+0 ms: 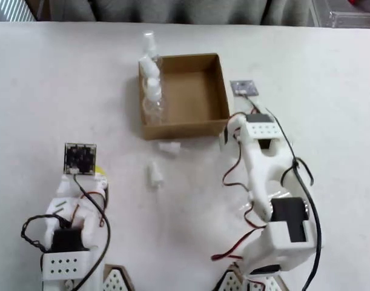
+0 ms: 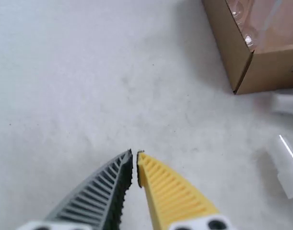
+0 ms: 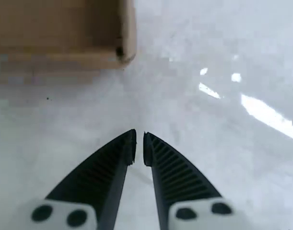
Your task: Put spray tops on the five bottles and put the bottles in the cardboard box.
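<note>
The cardboard box stands at mid table. Clear bottles with spray tops lie along its left wall, and one white top sticks out past the far rim. Two small white spray pieces lie on the table in front of the box, one near its front wall and one nearer me. The left wrist view has them as the near piece and the far piece, beside the box corner. My left gripper is shut and holds nothing, low over bare table. My right gripper is shut too, just off the box's front right corner.
The small grey square right of the box is the right arm's wrist camera. The left arm sits at the front left, the right arm at the front right with red and black cables. The table's far edge runs along the back.
</note>
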Controlling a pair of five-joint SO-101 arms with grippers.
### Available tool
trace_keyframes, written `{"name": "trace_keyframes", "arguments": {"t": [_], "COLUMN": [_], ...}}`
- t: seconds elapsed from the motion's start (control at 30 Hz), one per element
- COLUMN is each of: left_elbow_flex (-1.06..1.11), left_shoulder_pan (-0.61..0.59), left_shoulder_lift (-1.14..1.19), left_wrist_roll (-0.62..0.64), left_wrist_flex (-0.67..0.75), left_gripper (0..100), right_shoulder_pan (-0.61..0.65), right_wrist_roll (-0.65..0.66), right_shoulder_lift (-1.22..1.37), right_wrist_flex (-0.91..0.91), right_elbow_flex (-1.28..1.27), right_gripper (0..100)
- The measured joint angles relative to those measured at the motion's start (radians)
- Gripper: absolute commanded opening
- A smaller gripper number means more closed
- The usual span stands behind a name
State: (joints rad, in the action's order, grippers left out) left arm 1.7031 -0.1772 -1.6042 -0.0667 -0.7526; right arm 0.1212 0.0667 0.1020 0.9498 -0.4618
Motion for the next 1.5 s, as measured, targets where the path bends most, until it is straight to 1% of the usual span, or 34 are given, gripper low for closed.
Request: {"name": "trace_keyframes", "arguments": {"t": [0.23,0.53,0.63,0.77,0.87,0.93,1.0,1.07,1.13,1.23,1.33,1.43,1.5], "left_elbow_flex": [0.0,0.0,0.0,0.0,0.0,0.0,0.0,0.0,0.0,0.0,0.0,0.0,0.0], "left_shoulder_pan": [0.0,0.0,0.0,0.0,0.0,0.0,0.0,0.0,0.0,0.0,0.0,0.0,0.0], "left_shoulder_lift": [0.0,0.0,0.0,0.0,0.0,0.0,0.0,0.0,0.0,0.0,0.0,0.0,0.0], "left_wrist_roll": [0.0,0.0,0.0,0.0,0.0,0.0,0.0,0.0,0.0,0.0,0.0,0.0,0.0], "left_wrist_flex": [0.0,0.0,0.0,0.0,0.0,0.0,0.0,0.0,0.0,0.0,0.0,0.0,0.0], "left_gripper": [2,2,2,2,2,2,2,2,2,2,2,2,2], "right_shoulder_pan": [0.126,0.365,0.41,0.499,0.539,0.543,0.516,0.454,0.367,0.221,0.095,0.012,-0.026], "right_wrist_roll": [-0.008,-0.011,-0.011,-0.011,-0.011,-0.011,-0.011,-0.003,0.063,0.244,0.446,0.601,0.671], "right_shoulder_lift": [-0.147,-0.413,-0.489,-0.575,-0.631,-0.669,-0.706,-0.747,-0.789,-0.85,-0.878,-0.882,-0.881], "right_wrist_flex": [0.0,0.0,-0.02,-0.035,-0.035,-0.035,-0.034,-0.034,-0.034,-0.034,-0.011,0.051,0.109], "right_elbow_flex": [-0.181,-0.436,-0.488,-0.535,-0.568,-0.583,-0.586,-0.586,-0.586,-0.586,-0.583,-0.532,-0.47], "right_gripper": [1.6,1.7,1.7,1.8,1.8,1.8,1.8,1.8,1.8,2.6,10.0,17.0,17.3]}}
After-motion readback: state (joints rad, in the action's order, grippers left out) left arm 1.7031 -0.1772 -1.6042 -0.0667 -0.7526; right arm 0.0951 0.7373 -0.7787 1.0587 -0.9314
